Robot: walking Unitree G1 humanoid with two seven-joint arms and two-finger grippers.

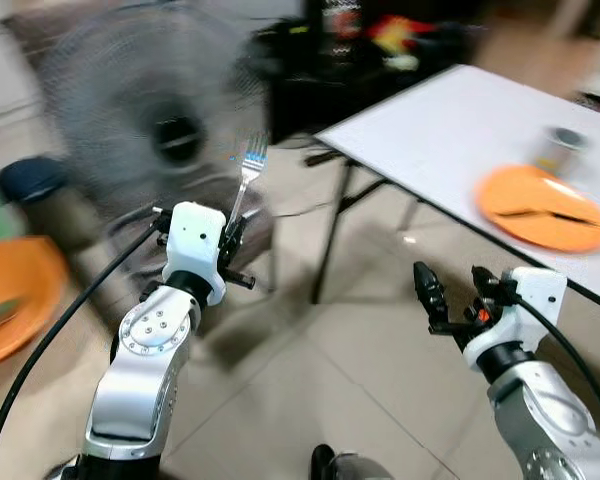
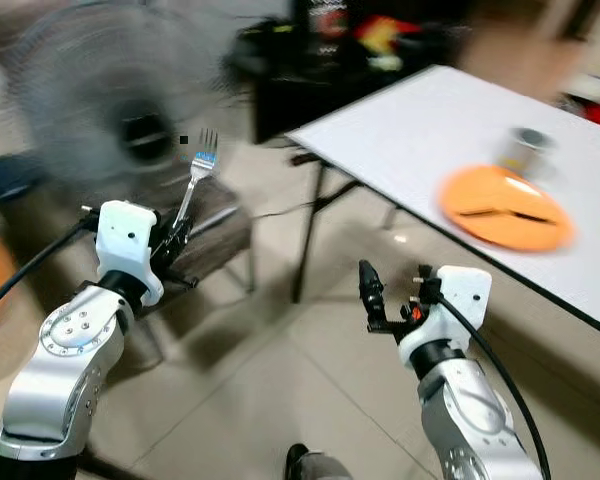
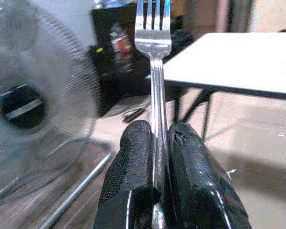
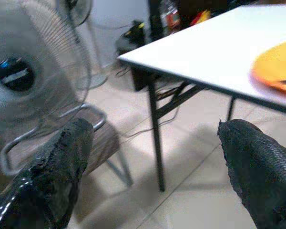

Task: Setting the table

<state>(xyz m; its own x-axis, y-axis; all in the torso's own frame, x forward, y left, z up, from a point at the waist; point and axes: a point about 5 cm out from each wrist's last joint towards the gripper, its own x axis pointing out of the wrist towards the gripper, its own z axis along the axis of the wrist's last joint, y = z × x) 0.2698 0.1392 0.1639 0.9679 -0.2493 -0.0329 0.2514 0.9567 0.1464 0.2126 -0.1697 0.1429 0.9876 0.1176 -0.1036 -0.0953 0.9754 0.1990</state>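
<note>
L gripper [image 1: 232, 236] is raised in front of the robot, fingers [image 3: 133, 171] clamped tight on the handle of a metal fork [image 1: 248, 172]; fork stands nearly upright w/ tines up, slightly tilted, over the floor and well apart from the table. R gripper [image 1: 458, 296] hovers low on the right, fingers [image 4: 57, 176] spread wide w/ nothing between them, just short of the table's near edge. White table [image 1: 450, 130] w/ black legs sits ahead and to the right. On it: orange plate [image 1: 542, 207] near the near edge, something dark & thin lying across it (too blurred to ID), and a small cup-like thing [image 1: 561, 148] just behind the plate, also blurred. Big standing fan [image 1: 155, 125] is behind the L gripper, w/ a metal-framed seat [image 4: 97, 138] below it. Orange basin-like object [image 1: 15, 300] at far left, tiled floor [image 1: 320, 380] under everything. Head views are motion-blurred.
</note>
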